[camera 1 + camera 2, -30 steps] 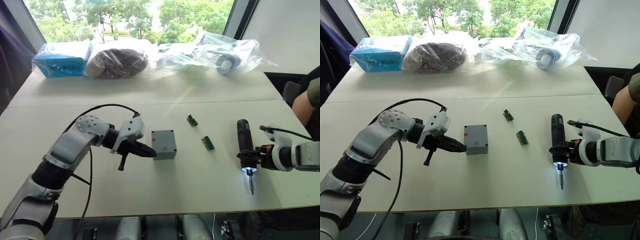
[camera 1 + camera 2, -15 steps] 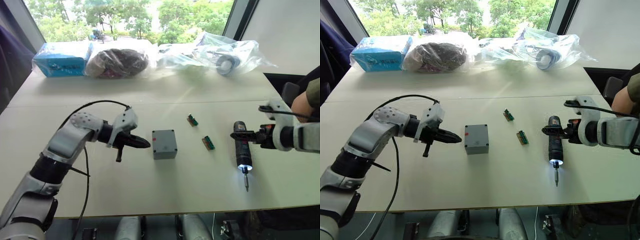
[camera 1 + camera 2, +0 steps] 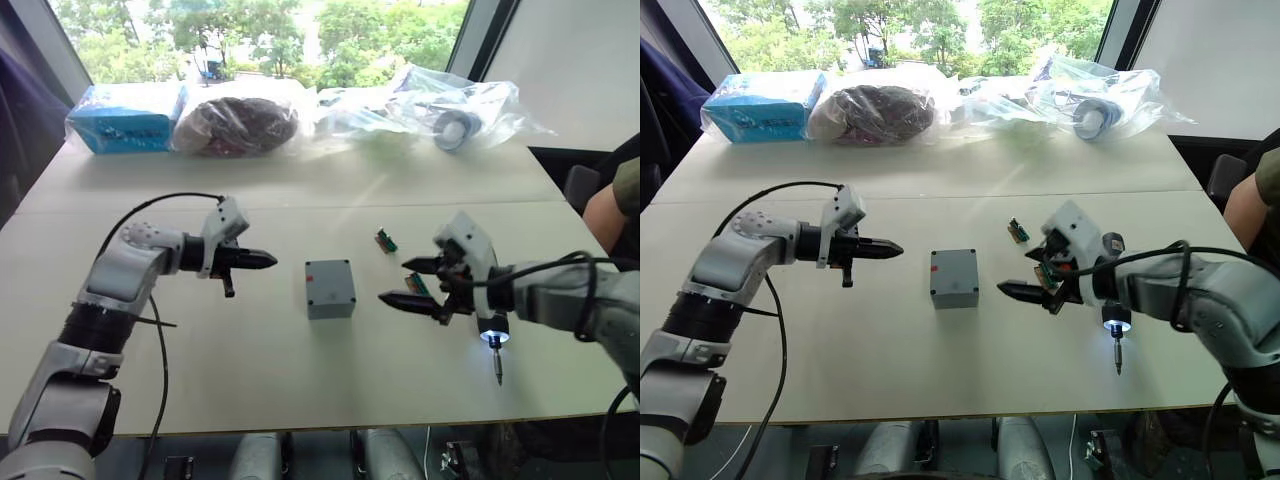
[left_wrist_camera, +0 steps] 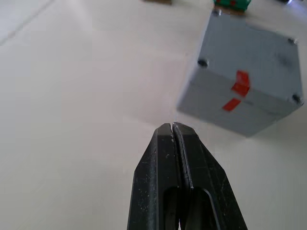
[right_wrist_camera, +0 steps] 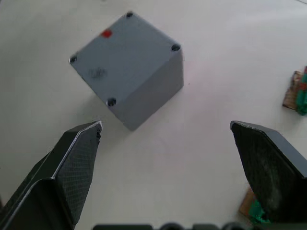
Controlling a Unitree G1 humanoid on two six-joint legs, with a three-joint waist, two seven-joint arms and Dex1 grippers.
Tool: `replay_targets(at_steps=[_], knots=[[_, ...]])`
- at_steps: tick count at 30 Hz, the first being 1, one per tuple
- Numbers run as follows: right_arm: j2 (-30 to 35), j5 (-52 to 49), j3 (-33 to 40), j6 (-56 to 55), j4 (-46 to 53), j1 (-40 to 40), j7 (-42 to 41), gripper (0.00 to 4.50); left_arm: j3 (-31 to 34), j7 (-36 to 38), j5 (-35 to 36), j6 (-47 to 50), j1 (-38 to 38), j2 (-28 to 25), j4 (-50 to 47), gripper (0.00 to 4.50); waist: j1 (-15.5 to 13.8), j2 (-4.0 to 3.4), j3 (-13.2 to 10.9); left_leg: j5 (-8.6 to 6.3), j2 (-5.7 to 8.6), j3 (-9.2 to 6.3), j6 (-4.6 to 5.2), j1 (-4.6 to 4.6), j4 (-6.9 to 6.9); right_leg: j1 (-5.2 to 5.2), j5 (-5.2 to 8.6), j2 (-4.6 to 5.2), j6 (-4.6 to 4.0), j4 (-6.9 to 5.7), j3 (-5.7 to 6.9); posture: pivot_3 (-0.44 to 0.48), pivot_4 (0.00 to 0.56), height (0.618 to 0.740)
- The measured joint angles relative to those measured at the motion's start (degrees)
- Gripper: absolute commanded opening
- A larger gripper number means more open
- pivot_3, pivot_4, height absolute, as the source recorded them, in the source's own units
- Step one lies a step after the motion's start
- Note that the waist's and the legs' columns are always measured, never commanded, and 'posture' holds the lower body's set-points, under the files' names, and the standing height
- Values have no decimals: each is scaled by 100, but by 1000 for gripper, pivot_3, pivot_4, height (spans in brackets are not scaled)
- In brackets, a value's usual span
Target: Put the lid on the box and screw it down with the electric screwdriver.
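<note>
Right end effector (image 3: 1028, 281) hangs with its fingers spread wide and empty, just at 3 o'clock of the box (image 3: 953, 277), pointing at it. My left end effector (image 3: 262, 260) is clenched on nothing, tips pressed together, off at 9 o'clock of the box and apart from it. The box sits mid-table (image 3: 300, 370) with its lid (image 5: 123, 51) already seated flush, four corner screw holes showing and a red mark on the top edge. The screwdriver (image 3: 1114, 336) lies on the table behind my right wrist, near 4 o'clock of the box, tip lamp lit, bit pointing toward me. I judge the lid placing done and the screwing step in hand, though I can't tell whether screws are seated. Next I'd bring the open right end effector to the box's right side and the shut left one to its left.
</note>
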State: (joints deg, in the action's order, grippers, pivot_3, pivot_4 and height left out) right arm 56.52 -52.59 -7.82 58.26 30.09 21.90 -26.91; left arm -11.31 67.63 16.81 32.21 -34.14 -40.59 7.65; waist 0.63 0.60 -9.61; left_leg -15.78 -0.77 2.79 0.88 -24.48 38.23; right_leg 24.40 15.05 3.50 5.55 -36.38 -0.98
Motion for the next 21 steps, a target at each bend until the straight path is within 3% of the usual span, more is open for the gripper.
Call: replay_targets(at_steps=[7, 21], knots=[[-648, 1461, -1016, -576, -156, -117, -198, 4479, -126, -132, -136, -47, 291, 125, -241, 0, -15, 2, 1, 0, 9, 0, -1, 1, 15, 0, 0, 7, 0, -21, 0, 0, 150, 740], [-1156, 1959, -1146, -424, 127, -330, -894, 4479, -662, 221, -464, -632, -221, 954, 462, 0, -9, 3, 1, -6, 10, -3, 9, 0, 75, -3, 1, 4, 1, -73, 1, 0, 150, 740]])
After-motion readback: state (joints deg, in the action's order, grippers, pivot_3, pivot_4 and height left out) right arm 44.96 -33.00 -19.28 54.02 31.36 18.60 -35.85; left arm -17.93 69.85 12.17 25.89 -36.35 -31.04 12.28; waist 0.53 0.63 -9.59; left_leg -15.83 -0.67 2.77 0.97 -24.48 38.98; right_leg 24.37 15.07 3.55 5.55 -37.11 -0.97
